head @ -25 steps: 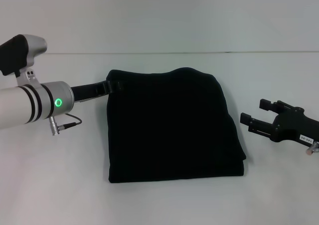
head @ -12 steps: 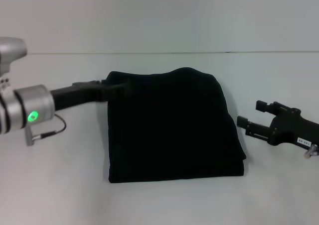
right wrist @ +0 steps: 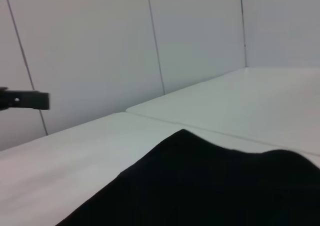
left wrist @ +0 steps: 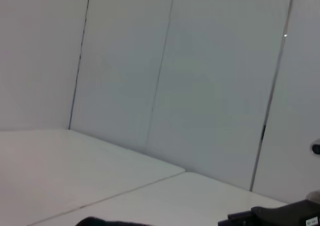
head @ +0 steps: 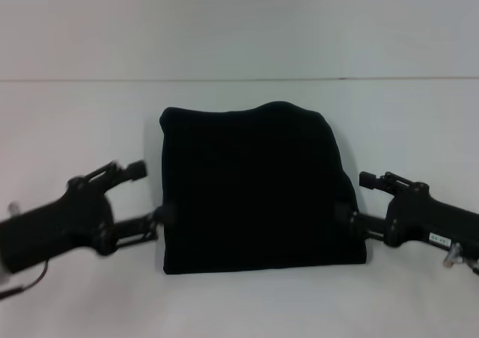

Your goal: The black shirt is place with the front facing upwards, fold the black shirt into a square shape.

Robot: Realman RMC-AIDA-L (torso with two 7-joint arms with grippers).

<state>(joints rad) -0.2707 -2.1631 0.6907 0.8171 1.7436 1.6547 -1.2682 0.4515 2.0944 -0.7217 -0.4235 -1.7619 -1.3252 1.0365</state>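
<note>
Black shirt: the black shirt (head: pixel 254 188) lies folded into a near-square bundle in the middle of the white worktop (head: pixel 75 121), flat and plain black all over, with no lettering or label showing on the upper face.
Edges: the near and left edges run fairly straight; the far edge humps up a little toward the right; the right edge bulges outward lower down, where the layers show at the near right corner.
Left pincer: the left pincer (head: pixel 146 200) sits at the near left of the shirt, fingers spread wide apart; one finger (head: pixel 127 171) points up clear of the cloth and the lower one reaches the shirt's left edge. It grasps nothing.
Right pincer: the right pincer (head: pixel 358 202) sits at the near right side, also released, its upper finger (head: pixel 374 179) just beside the cloth and its lower one above the cloth, just past the right edge.
Right wrist view: the shirt (right wrist: pixel 210 186) fills the lower part as a dark, smooth mound on the pale worktop.
</note>
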